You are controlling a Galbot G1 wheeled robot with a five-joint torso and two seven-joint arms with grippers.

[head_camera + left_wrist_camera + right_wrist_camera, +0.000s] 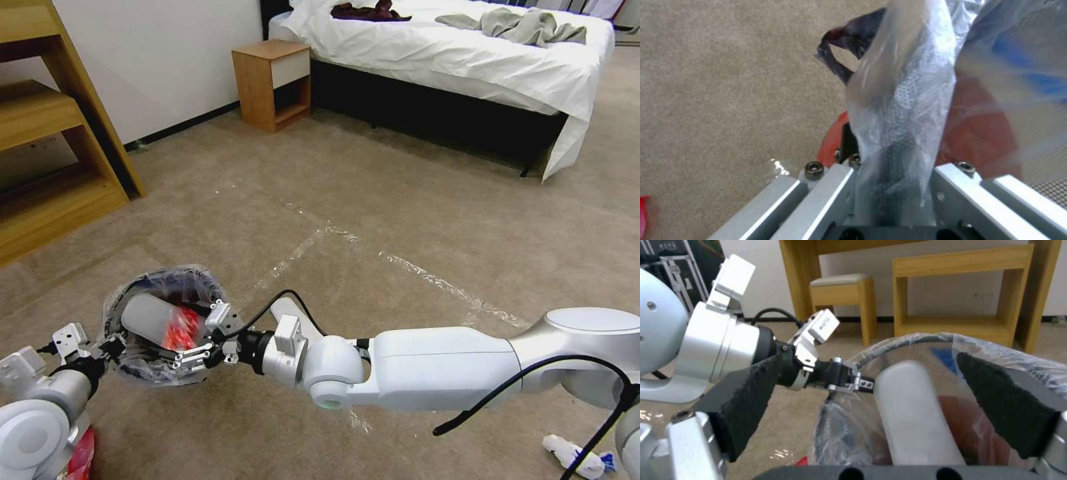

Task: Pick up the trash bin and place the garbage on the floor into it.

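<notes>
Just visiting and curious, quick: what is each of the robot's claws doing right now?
Left gripper: shut on the rim of the trash bin, holding it off the floor.
Right gripper: open over the bin's mouth, a white slipper between its fingers.

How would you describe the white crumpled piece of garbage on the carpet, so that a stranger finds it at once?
Start at the right arm, which stretches across the carpet. Near its shoulder end, at the picture's lower right corner, lies a crumpled white tissue with a blue spot. It lies loose on the floor, far from the trash bin.
</notes>
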